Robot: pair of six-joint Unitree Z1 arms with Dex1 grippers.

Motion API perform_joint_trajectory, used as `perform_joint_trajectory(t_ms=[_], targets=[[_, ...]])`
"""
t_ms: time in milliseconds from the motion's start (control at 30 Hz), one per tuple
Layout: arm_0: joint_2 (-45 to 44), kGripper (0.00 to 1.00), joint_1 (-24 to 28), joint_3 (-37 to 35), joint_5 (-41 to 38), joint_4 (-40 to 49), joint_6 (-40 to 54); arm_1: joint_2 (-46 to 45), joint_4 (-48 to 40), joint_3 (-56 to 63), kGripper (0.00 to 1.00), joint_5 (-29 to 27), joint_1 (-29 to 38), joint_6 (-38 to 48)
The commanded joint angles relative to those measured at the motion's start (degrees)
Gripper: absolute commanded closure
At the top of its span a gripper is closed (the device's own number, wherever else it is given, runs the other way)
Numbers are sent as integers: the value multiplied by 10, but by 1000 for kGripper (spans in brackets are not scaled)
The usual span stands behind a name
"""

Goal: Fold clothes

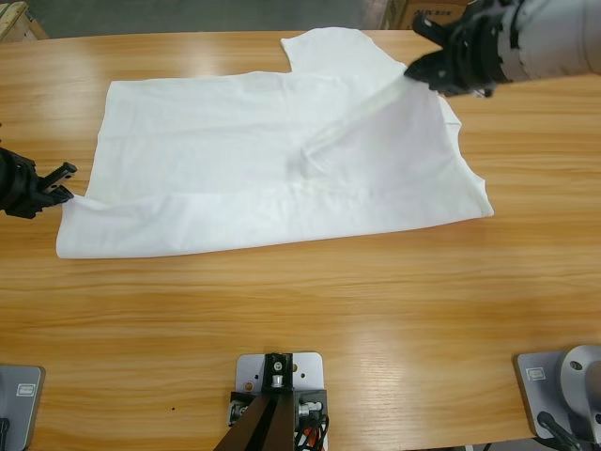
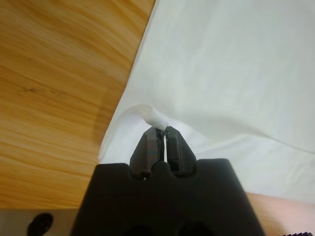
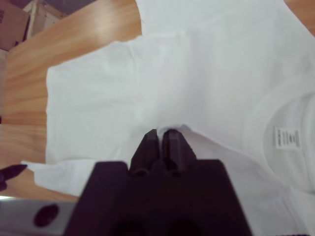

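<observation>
The clothes are one white T-shirt [image 1: 235,160], spread mostly flat across the wooden table [image 1: 329,310]. My left gripper [image 1: 68,185] sits at the shirt's left edge, low over the table. In the left wrist view, my left gripper [image 2: 161,132] is shut on a small raised fold of that edge of the T-shirt [image 2: 231,64]. My right gripper [image 1: 415,70] comes in from the upper right. It is shut on the cloth and holds it up, so a taut ridge runs down toward the shirt's middle. The right wrist view shows my right gripper [image 3: 160,132] pinching the T-shirt [image 3: 123,83], with the neck label [image 3: 287,137] to its right.
Cardboard boxes stand beyond the table's far edge at the upper left [image 1: 14,19] and upper right [image 1: 413,11]. Bare wood stretches in front of the shirt toward the near edge. One sleeve [image 1: 329,47] lies flat toward the far edge.
</observation>
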Motion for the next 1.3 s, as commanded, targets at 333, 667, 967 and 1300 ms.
perform_joint_trajectory(t_ms=[333, 667, 967, 1300], targets=[[70, 4, -5, 17, -15, -5, 6, -31, 30, 84, 1000, 27, 36, 49], [64, 9, -16, 28, -18, 3, 5, -63, 72, 136, 1000, -7, 78, 110], [57, 9, -16, 31, -18, 9, 6, -43, 68, 162, 1000, -1, 61, 106], [56, 9, -15, 39, -18, 9, 8, 16, 38, 160, 1000, -4, 72, 116]])
